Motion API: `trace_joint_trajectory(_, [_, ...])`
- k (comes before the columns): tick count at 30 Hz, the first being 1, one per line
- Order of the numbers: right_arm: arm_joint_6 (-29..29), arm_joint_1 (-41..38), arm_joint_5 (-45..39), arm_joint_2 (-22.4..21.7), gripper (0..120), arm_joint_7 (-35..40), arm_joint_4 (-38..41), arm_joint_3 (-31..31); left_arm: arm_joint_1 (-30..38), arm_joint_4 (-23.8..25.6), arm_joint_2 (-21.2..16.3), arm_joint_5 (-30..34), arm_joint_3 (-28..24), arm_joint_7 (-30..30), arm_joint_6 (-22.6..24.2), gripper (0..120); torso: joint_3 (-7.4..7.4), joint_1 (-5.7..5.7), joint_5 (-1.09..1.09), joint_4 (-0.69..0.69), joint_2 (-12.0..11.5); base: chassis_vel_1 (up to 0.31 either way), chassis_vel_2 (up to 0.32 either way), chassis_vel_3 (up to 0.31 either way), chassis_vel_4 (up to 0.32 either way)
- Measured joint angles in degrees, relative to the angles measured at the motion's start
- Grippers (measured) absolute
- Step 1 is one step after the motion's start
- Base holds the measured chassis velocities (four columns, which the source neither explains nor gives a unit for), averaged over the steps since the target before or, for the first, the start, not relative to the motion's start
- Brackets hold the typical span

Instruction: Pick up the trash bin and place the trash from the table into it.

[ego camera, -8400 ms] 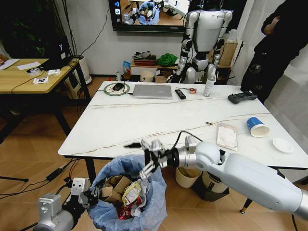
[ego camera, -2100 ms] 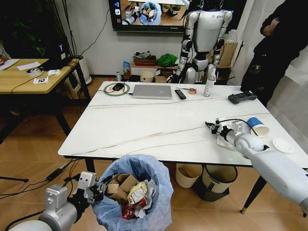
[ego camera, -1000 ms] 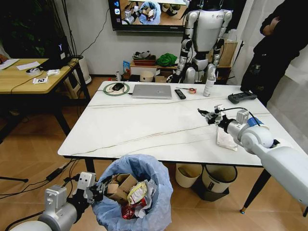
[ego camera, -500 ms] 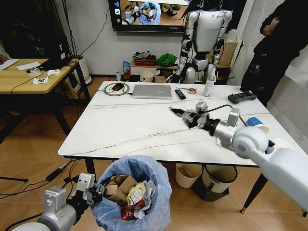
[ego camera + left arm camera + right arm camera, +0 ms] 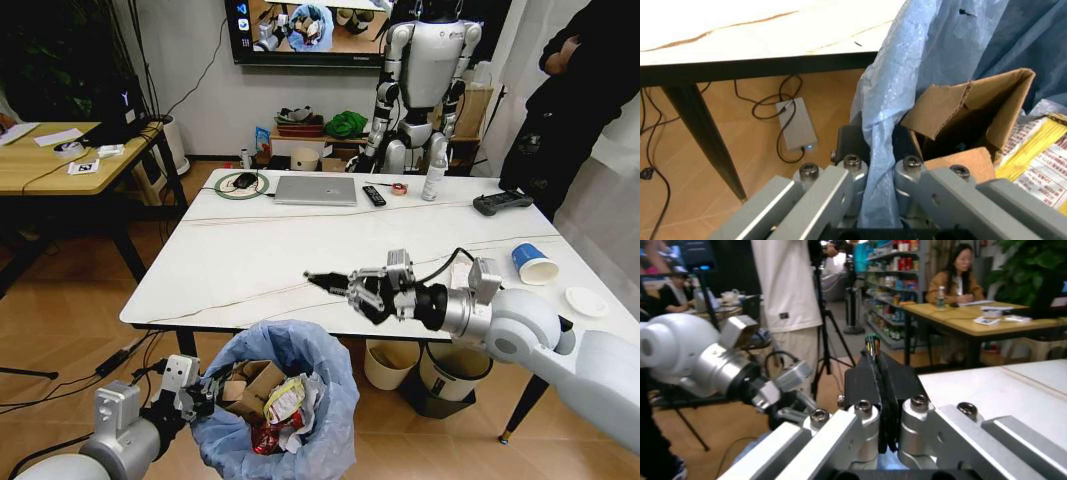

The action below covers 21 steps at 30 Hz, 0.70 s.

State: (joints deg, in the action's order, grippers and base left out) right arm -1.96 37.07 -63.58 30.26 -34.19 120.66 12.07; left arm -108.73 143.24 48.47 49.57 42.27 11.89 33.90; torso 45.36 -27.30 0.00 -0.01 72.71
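Room: we see a workroom with a wall screen, a white humanoid robot standing behind the table, and a wooden desk at the left.
Table: the table has a white marble-look top with thin brown veins and black legs.
Trash bin: the trash bin sits below the table's near edge, its crinkly light-blue bag spilling over the rim.
Bin contents: we make out torn brown cardboard, a yellow wrapper with print too small to read, and something red beneath it.
Left gripper: the left gripper is clamped on the bin's bag-covered rim.
Right gripper: the right gripper hovers over the table, just inside its near edge, its fingers pinched on 1 thin dark strip.
Table litter: a blue-white paper cup lies tipped near the right edge.
Writing: none we can read.
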Motion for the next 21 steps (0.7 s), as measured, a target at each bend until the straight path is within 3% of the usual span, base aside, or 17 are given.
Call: trace_joint_trajectory(21, [3.35,1.12,5.07,0.33,0,-8.82,-3.0,4.26,0.28,0.0,0.19,0.06,0.02,0.04,0.05,0,0.0,0.0,0.0,0.0,0.0,0.0,0.0,0.0,0.0])
